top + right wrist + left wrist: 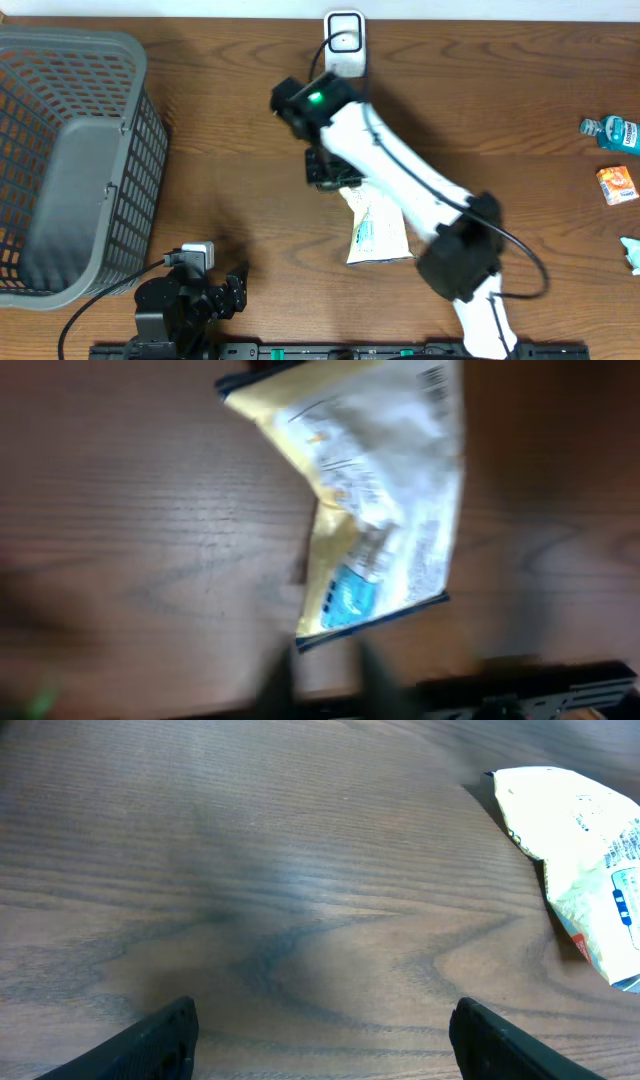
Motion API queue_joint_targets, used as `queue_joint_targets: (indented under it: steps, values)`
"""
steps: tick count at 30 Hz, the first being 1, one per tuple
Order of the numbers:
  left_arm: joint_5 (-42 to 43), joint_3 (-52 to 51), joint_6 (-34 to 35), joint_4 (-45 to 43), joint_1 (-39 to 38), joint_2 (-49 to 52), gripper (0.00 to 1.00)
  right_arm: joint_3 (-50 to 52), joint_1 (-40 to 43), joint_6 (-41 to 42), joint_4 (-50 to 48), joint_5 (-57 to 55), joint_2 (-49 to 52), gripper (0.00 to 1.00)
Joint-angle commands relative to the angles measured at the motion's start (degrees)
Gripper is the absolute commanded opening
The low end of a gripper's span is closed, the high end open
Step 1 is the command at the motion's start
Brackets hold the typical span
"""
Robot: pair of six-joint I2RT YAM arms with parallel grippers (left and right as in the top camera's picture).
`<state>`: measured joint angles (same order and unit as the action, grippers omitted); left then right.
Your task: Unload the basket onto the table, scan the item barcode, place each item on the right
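Right pincer (pixel 325 662) closed at edge of the packet (pixel 380 510) — grip unclear; left pincer (pixel 320 1038) wide, empty.

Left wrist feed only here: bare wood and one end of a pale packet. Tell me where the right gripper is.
Observer: The right gripper is shut at the packet's far end; whether it actually grips the packet is unclear.
Operator: Locate the scanner.
Observer: A white scanner stands at the table's far edge, beyond that gripper.
Operator: Report what is off to the left.
Observer: A grey basket sits at the table's left end.
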<state>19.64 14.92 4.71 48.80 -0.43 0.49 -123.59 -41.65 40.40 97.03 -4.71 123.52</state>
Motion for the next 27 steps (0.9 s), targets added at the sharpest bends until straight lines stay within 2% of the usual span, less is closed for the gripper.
queue_joint_targets:
  steps: [1,4,7,15,21,23,27]
  values:
    - [0.7,0.17,0.33,0.9,0.09,-0.26,0.8,-0.28,1.79,1.79,0.28,-3.1,-3.26,0.01]
    - [0.7,0.17,0.33,0.9,0.09,-0.26,0.8,2.82,2.08,3.15,0.17,-5.14,-3.23,0.01]
    - [0.7,0.17,0.33,0.9,0.09,-0.26,0.81,9.84,1.99,9.07,-0.72,-9.31,-3.21,0.01]
    - [0.7,0.17,0.33,0.9,0.09,-0.26,0.8,33.07,1.81,10.32,-17.86,-7.58,-3.19,0.01]
    - [0.7,0.17,0.31,0.9,0.09,-0.26,0.8,43.91,1.09,-3.96,-36.35,5.7,-3.19,0.01]
    - [0.7,0.17,0.33,0.9,0.09,-0.26,0.8,44.85,0.33,-6.01,-38.38,6.03,-3.19,0.01]
    - [0.7,0.17,0.31,0.9,0.09,-0.26,0.8,43.74,0.17,-6.01,-36.11,3.87,-3.54,0.01]
